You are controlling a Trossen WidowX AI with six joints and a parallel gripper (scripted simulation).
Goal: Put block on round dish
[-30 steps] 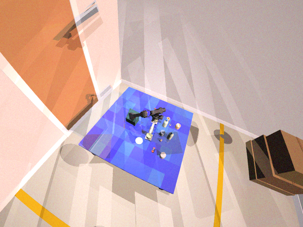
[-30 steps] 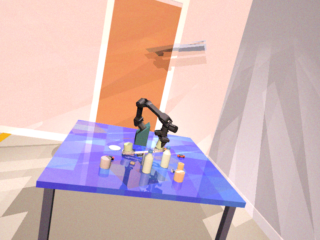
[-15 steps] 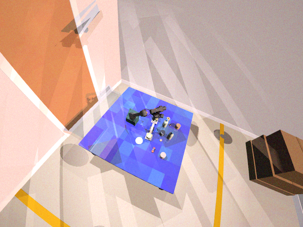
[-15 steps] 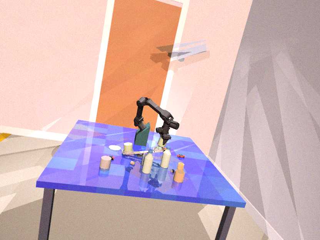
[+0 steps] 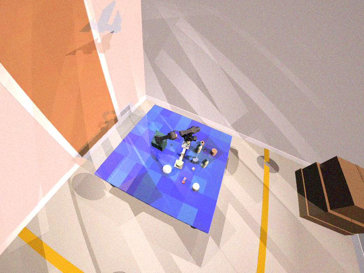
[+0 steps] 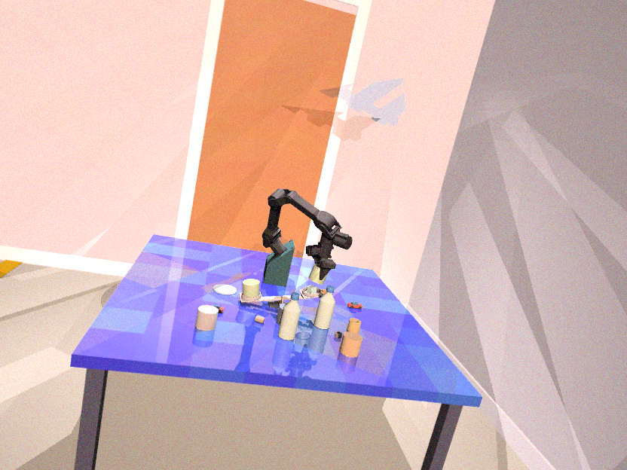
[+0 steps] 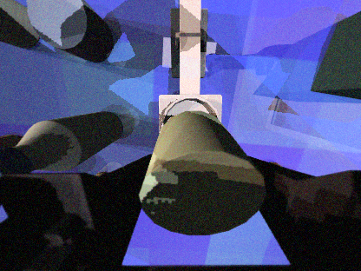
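The lifted cup (image 6: 318, 273) is a pale olive-yellow cylinder, plain-sided and flat-topped, matching the other cup (image 6: 251, 288) that stands on the near-left pad of the balance (image 6: 276, 298). The gripper (image 6: 324, 267) has its jaws clamped on the lifted cup from the sides, holding it in the air above the far pad of the balance, clear of the pad and slightly tilted. In the wrist view the lifted cup (image 7: 201, 174) fills the centre, with the dark jaws at either flank and the pad it came from showing past its far rim as a pale square with a ring mark on it; the pale beam of the balance (image 7: 190, 65) runs away from that pad up the frame. Something small and dark sits on that pad in the exterior view, but it is too small to say whether it is the block. The round dish (image 6: 224, 289) is a flat white disc on the blue bench (image 6: 151, 349), just left of the other cup and well apart from the lifted one. Two cream bottles (image 6: 289, 318) stand in front of the balance, nearer the bench's front edge
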